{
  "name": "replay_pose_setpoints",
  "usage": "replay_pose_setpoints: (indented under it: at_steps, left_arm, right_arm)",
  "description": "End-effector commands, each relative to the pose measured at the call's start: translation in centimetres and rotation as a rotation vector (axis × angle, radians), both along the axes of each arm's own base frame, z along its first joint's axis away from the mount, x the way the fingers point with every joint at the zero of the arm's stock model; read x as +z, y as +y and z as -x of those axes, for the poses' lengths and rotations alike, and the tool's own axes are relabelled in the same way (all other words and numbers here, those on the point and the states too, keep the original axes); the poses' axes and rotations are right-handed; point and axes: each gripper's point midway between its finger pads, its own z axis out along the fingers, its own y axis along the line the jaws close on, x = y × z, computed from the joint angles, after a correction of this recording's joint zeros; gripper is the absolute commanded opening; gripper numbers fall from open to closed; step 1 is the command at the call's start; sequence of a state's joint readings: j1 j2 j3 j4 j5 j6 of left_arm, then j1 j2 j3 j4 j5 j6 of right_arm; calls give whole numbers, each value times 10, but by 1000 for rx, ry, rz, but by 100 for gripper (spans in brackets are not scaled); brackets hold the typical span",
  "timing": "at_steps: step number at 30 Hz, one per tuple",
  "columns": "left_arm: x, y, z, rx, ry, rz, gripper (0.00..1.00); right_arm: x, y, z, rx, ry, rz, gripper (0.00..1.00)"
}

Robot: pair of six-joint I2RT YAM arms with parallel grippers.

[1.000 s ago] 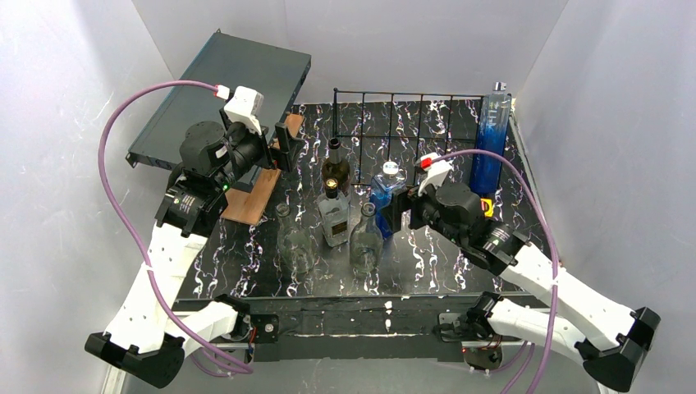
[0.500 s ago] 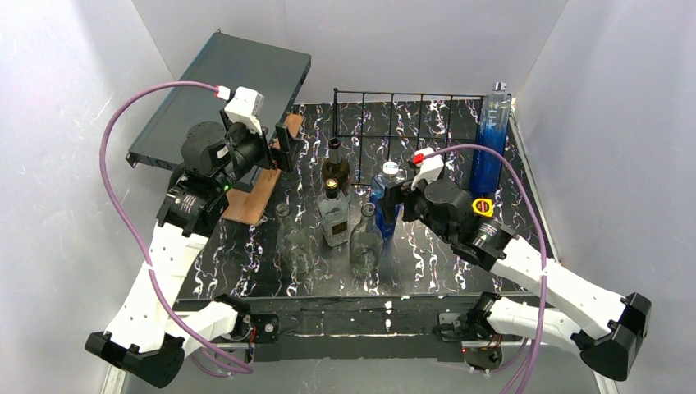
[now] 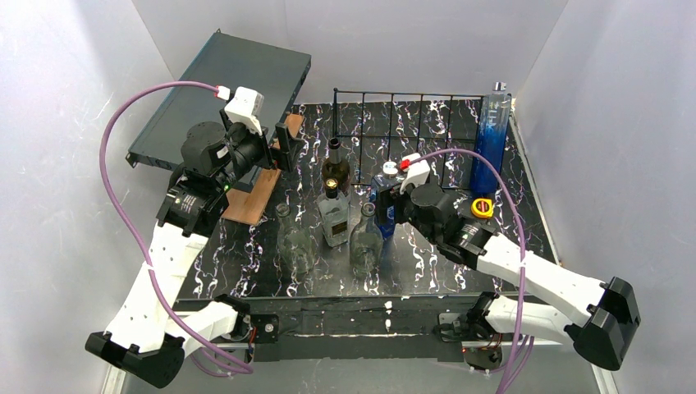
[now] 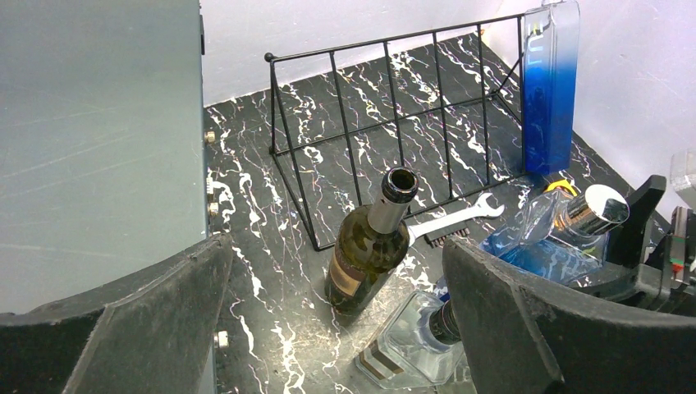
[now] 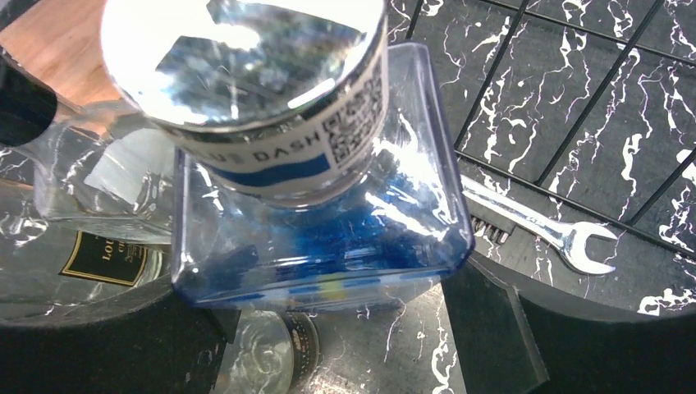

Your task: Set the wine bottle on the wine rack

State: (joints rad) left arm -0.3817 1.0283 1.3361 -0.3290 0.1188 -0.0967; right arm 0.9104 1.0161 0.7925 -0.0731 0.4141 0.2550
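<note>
top view: the wine bottle (image 3: 334, 171) stood upright on the marbled counter (image 3: 427, 246), just in front of the wine rack (image 3: 394, 115) and not on it. the right arm (image 3: 509, 263) reached to a blue square bottle (image 3: 380, 197) beside it.
left wrist view: the left fingers (image 4: 123, 328) were spread wide with nothing between them. a spanner (image 4: 455, 220), hidden from above, lay by the rack's front bar.
right wrist view: the right fingers (image 5: 574, 345) straddled the blue bottle's upper body; whether they pressed it could not be told. the printed code on its silver cap (image 5: 246, 57) showed only here.
</note>
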Motion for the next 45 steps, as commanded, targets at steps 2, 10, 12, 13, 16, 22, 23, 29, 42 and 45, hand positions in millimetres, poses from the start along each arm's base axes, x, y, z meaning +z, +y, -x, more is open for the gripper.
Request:
replay_pose_setpoints:
  at_steps: [2,10,12,13,16,22,23,29,42,45]
  left_arm:
    - [7,1,1,4,-26,-1,99]
    - [7,1,0,3,-23,-4,99]
    - [6,1,1,3,-23,-4,99]
    - [7,1,1,1,-23,-3,99]
    - [6,0,0,2,-22,-4,99]
    - [5,-1,0,-2,-18,-3,99]
    - [6,-1,0,-3,-20,-3,99]
    - [6,-1,1,-4,-20,-2,99]
    - [9,-2,5,-13,-30,1,99]
    - [10,-2,5,-12,-32,1,99]
  right_arm:
    - [10,7,-8,-10,-60,-44,89]
    - [12,0,-11,-40,-88,-38,55]
    - [13,-3,-11,-42,-98,-30,50]
    - [14,-4,-12,-47,-104,-25,46]
    - [21,-11,-14,-76,-128,-17,34]
    - [41,-31,-21,-174,-168,11,1]
    - [44,-35,-23,-192,-173,23,1]
    - [76,-51,-31,-271,-221,68,1]
    - [115,-108,-82,-479,-253,172,1]
    - [117,-120,-96,-532,-261,206,1]
